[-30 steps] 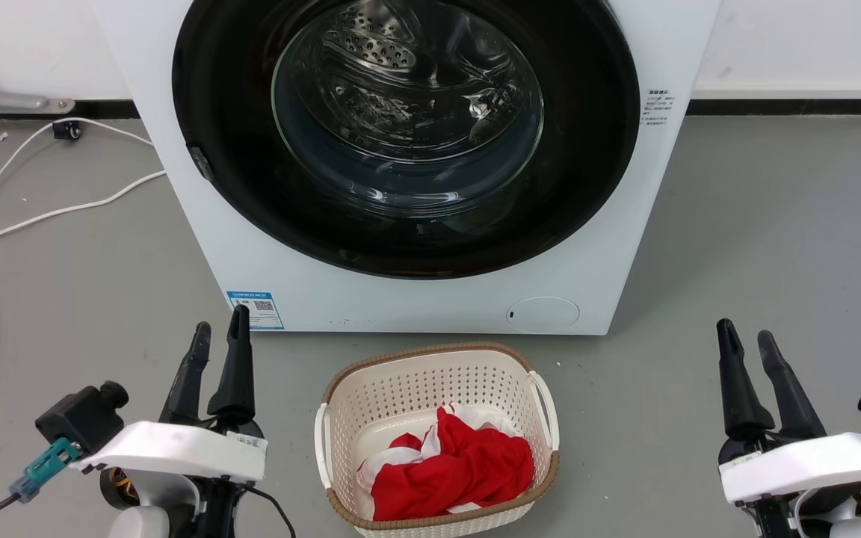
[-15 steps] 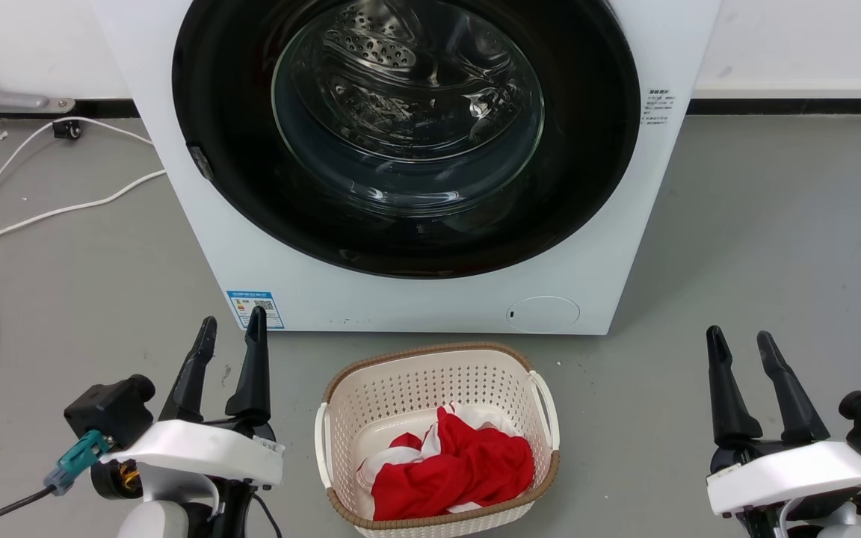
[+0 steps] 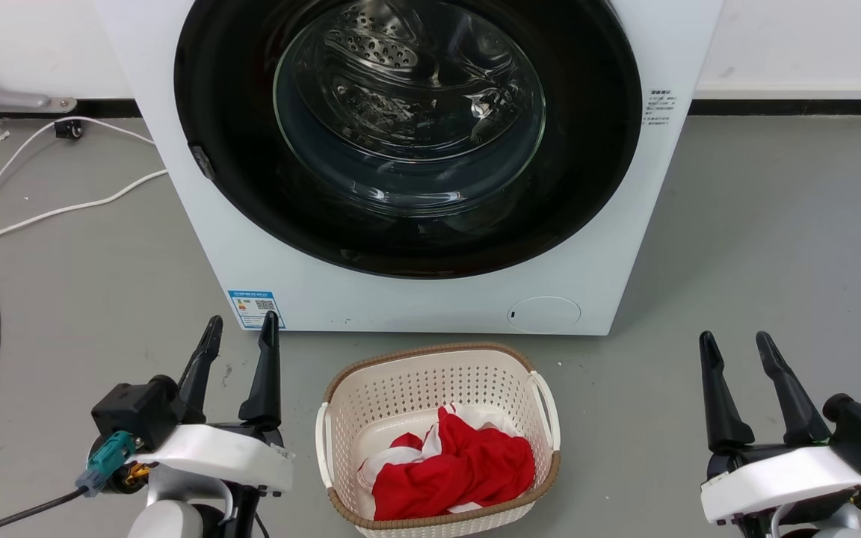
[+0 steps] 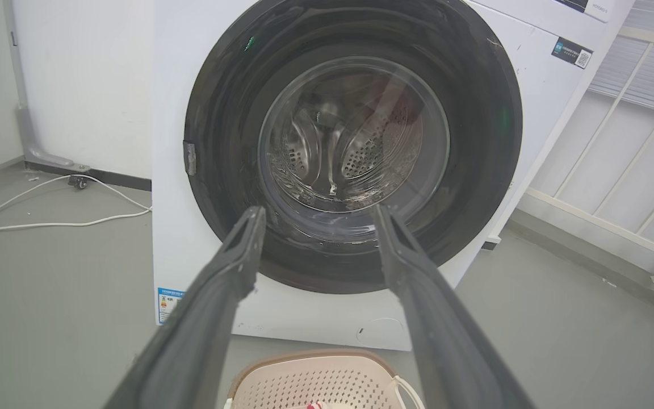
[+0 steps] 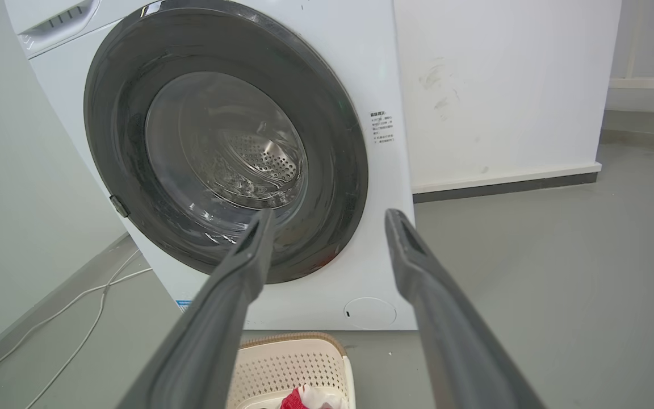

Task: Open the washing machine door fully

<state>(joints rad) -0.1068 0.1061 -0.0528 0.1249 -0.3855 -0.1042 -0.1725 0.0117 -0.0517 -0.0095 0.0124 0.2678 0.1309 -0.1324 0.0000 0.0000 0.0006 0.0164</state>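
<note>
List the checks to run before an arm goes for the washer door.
1. Washing machine door shut, not yet pulled: ok.
2. Left claw open, empty: ok.
3. Right claw open, empty: ok.
4. Grey tab on the door's left edge unobstructed: ok.
5. Basket below the door's swing: cannot tell.
6. Door unlocked: cannot tell.

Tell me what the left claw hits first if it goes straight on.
The left claw would likely meet the washing machine door first, below its centre; depth is unclear.
</note>
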